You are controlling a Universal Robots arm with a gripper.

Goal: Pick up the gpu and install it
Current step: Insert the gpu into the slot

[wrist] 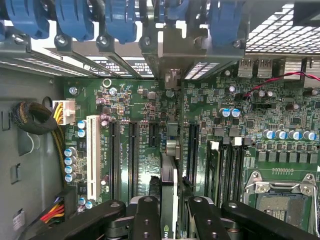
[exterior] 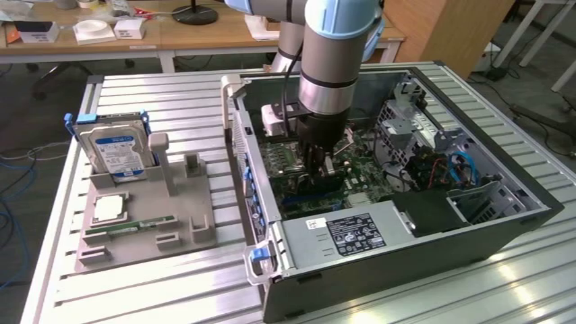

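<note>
counter (exterior: 162,94): ribbed bare metal slats, pale satin sheen
computer case (exterior: 405,270): dark grey sheet metal, matt outside
motherboard (wrist: 145,100): green board, glossy, with shiny solder points
hand (wrist: 172,212): black, matt, smooth fingers
gpu (wrist: 169,185): smooth silvery-grey edge
holder tray (exterior: 144,196): grey plastic, dull
hard drive (exterior: 115,152): silvery metal shell, glossy blue label
arm (exterior: 328,81): smooth silver metal tube, light blue plastic caps
slot latches (wrist: 120,20): blue plastic, slight shine
power supply box (exterior: 306,250): pale grey sheet metal, black printed sticker
</note>
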